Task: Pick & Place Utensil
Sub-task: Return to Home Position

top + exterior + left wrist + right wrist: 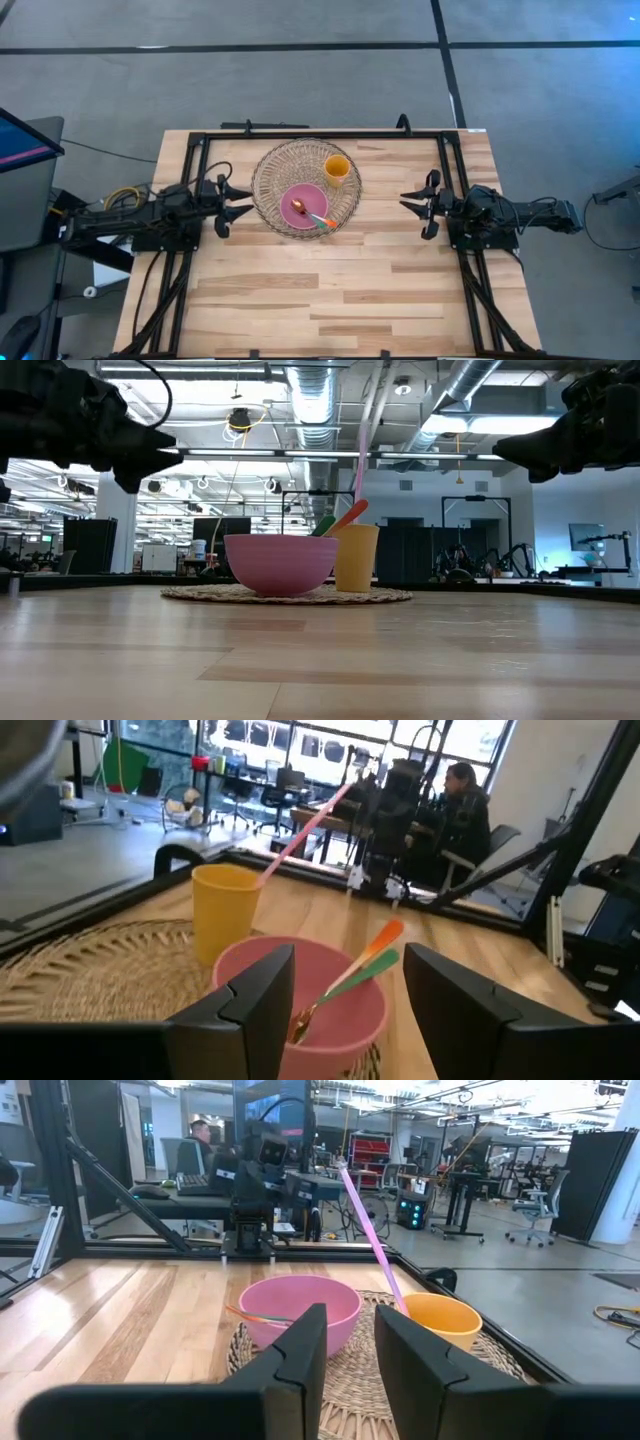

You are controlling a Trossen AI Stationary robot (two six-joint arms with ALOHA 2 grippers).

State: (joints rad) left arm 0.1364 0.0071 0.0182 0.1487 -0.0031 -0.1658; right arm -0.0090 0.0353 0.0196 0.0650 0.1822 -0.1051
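A pink bowl (303, 206) sits on a round woven mat (270, 180) at the table's far middle. Two utensils, one orange-handled (385, 933) and one green-handled (372, 963), lie in the bowl with their handles leaning on its rim. A yellow cup (337, 170) with a pink straw (300, 833) stands on the mat beside the bowl. My left gripper (248, 200) hovers open, level, just left of the mat, pointing at the bowl (330, 1010). My right gripper (404, 199) hovers open to the mat's right, its fingers a narrow gap apart, with nothing between them.
A black frame (320, 133) runs along the table's far edge and down both sides by the arm bases. Bare wood (320, 300) lies between the mat and the near edge. A person (465, 800) sits at a desk beyond the table.
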